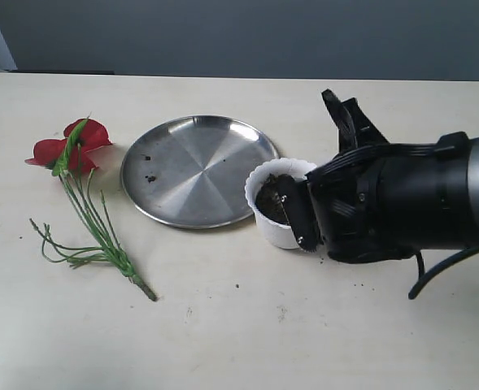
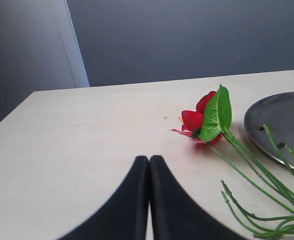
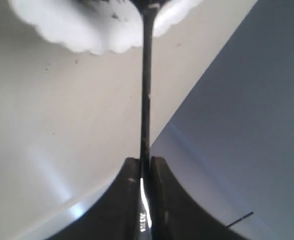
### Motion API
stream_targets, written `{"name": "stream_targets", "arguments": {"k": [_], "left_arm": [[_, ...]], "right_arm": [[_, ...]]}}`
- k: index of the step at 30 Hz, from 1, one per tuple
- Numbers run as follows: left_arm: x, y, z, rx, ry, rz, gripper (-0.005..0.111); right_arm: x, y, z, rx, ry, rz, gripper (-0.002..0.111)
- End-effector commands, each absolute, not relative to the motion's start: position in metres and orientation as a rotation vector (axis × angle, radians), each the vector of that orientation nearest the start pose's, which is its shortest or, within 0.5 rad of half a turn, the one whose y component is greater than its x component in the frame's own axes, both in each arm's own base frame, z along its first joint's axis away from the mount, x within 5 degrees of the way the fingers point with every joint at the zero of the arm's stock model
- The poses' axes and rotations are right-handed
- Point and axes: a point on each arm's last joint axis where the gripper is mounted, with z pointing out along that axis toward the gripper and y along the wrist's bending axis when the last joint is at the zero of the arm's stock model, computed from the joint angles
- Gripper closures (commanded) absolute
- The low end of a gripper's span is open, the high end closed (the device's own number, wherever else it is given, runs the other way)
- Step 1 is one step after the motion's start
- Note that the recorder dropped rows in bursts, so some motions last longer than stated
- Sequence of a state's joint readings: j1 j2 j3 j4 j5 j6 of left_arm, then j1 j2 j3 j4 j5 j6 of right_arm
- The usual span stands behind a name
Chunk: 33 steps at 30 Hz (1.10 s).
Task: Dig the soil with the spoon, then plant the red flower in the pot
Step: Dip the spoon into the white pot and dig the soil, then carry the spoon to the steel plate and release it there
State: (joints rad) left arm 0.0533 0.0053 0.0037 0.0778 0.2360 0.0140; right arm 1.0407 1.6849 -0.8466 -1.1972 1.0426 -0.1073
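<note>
We find the soil (image 1: 270, 199) inside the pot (image 1: 278, 231), which stands on the table (image 1: 239, 325) just right of the plate (image 1: 198, 169). The right gripper (image 3: 145, 167) is clamped on the spoon (image 3: 146, 95), whose handle runs to the pot's scalloped rim. The flower (image 1: 70, 146) lies flat left of the plate, stems trailing toward the near edge. The left gripper (image 2: 148, 162) hangs over the table near the flower, fingers pressed together, nothing between them.
</note>
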Motion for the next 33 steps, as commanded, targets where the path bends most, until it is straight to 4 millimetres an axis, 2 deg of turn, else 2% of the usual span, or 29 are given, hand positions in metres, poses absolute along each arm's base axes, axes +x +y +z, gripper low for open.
{"name": "stream_targets", "arguments": {"k": [1,5,12,16,20,23,26,33], "left_arm": [[0.055,0.004,0.192,0.021,1.716,0.116,0.106],[0.055,0.004,0.192,0.021,1.716,0.116,0.106],[0.055,0.004,0.192,0.021,1.716,0.116,0.106],[0.055,0.004,0.192,0.021,1.716,0.116,0.106],[0.055,0.004,0.192,0.021,1.716,0.116,0.106],[0.055,0.004,0.192,0.021,1.716,0.116,0.106],[0.055,0.004,0.192,0.021,1.716,0.116,0.106],[0.055,0.004,0.192,0.021,1.716,0.116,0.106]], "right_arm": [[0.206,0.202,0.203,-2.042,1.517,-1.302,0.108],[0.199,0.198,0.215,-1.885,1.678,-1.155,0.108],[0.181,0.187,0.227,-1.544,2.077,-0.843,0.108],[0.169,0.192,0.229,-1.492,2.186,-0.561,0.108],[0.165,0.213,0.232,-1.488,2.091,-0.24,0.109],[0.17,0.23,0.235,-1.457,2.034,-0.113,0.109],[0.181,0.25,0.239,-1.431,2.042,-0.085,0.109],[0.218,0.314,0.245,-1.468,1.947,-0.083,0.109]]}}
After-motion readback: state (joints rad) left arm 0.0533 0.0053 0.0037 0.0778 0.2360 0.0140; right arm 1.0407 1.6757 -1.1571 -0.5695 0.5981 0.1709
